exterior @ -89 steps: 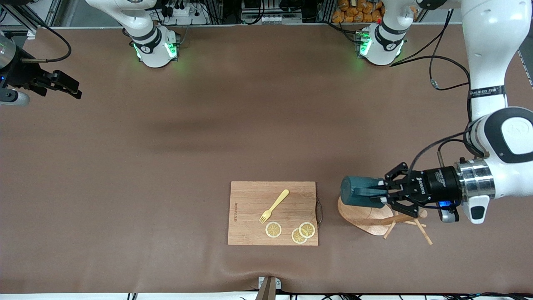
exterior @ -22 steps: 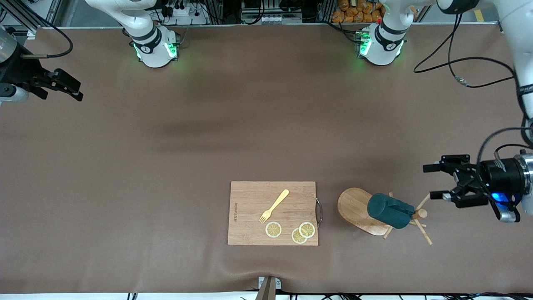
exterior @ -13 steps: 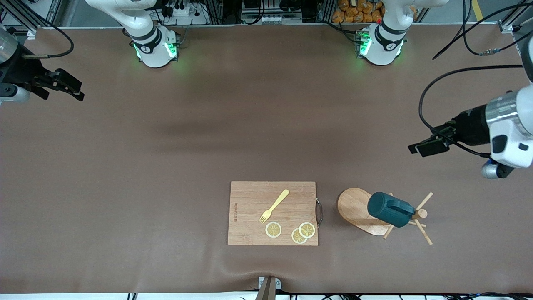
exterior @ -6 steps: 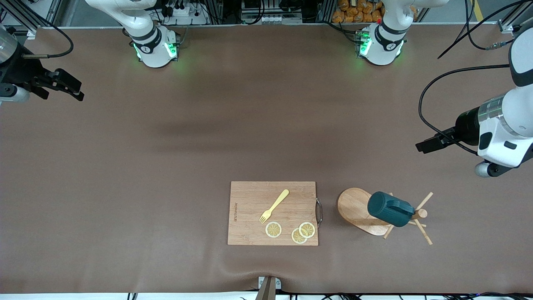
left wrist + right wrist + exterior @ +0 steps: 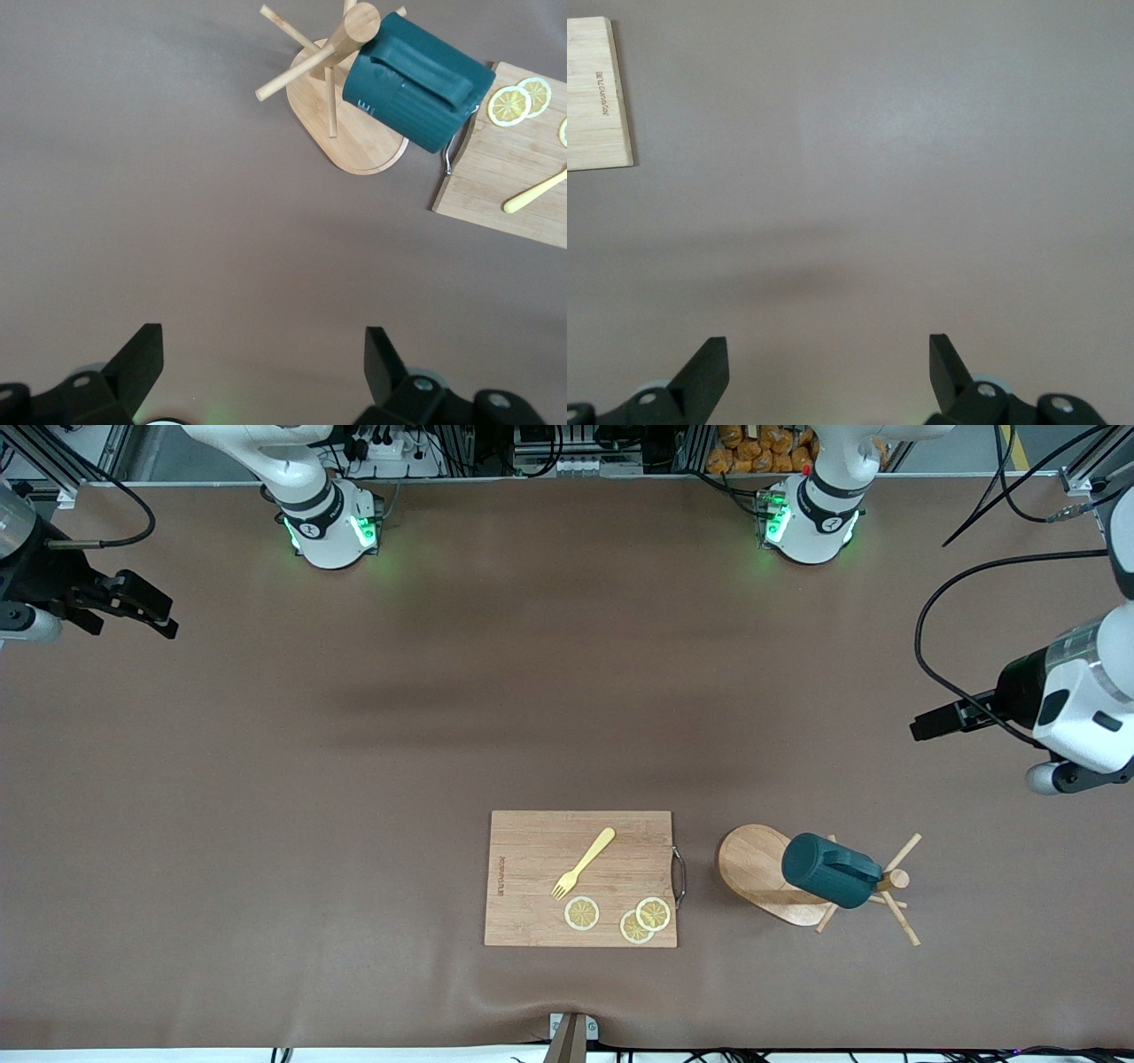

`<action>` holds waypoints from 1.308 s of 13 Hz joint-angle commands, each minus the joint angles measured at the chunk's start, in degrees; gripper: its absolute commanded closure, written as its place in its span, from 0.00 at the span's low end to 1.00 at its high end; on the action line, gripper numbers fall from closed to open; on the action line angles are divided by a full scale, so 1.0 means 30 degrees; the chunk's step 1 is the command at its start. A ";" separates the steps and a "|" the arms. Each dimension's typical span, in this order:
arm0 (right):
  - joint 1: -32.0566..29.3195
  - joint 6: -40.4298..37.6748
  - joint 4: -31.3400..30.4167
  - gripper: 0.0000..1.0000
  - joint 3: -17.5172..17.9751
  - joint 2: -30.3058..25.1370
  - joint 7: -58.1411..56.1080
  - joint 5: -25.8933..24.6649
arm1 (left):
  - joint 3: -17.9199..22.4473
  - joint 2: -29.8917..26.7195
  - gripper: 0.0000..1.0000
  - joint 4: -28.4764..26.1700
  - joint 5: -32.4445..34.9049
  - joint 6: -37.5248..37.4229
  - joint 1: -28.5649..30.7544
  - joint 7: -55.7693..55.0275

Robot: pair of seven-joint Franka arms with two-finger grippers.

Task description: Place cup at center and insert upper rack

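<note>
Since half a second ago the left gripper (image 5: 930, 724) has drawn back toward the left arm's end of the table; the cup and rack have not shifted. Left gripper: up in the air over bare mat, its black fingers (image 5: 133, 367) spread wide with nothing between them (the wrist view shows only mat in the gap). Right gripper (image 5: 146, 611): waiting over the mat at the right arm's end of the table, its fingers (image 5: 704, 372) likewise apart and empty.

Cup (image 5: 828, 871): dark teal, ribbed, cylindrical, tilted on its side, hung on the upper rack (image 5: 762, 872). Rack: pale wood, smooth oval base, round central post (image 5: 350, 31), thin pegs branching outward. Both stand near the front camera, toward the left arm's end.

Cutting board (image 5: 580, 877): rectangular, light grained wood with a small metal handle (image 5: 679, 875) on the edge facing the rack, just beside the rack. On it lie a pale yellow fork (image 5: 583, 863) and three lemon slices (image 5: 620, 917), two of them overlapping.

Table (image 5: 443, 717): covered by a matte brown mat.
</note>
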 commanded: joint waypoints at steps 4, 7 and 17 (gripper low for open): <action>0.0072 -0.0370 -0.0337 0.00 -0.0143 -0.0742 -0.0024 0.0167 | -0.0193 -0.5752 0.00 -0.7956 0.0765 0.3334 0.0125 0.0414; 0.0072 -0.0486 -0.0337 0.00 -0.0114 -0.0771 -0.0024 0.0167 | -0.0396 -0.8203 0.00 -1.0650 0.1030 0.4905 0.0125 0.0240; 0.0160 -0.0428 -0.0395 0.00 -0.0085 -0.0771 -0.0024 0.0167 | -0.2273 -0.8499 0.00 -0.9453 0.2818 0.4408 0.1122 0.0415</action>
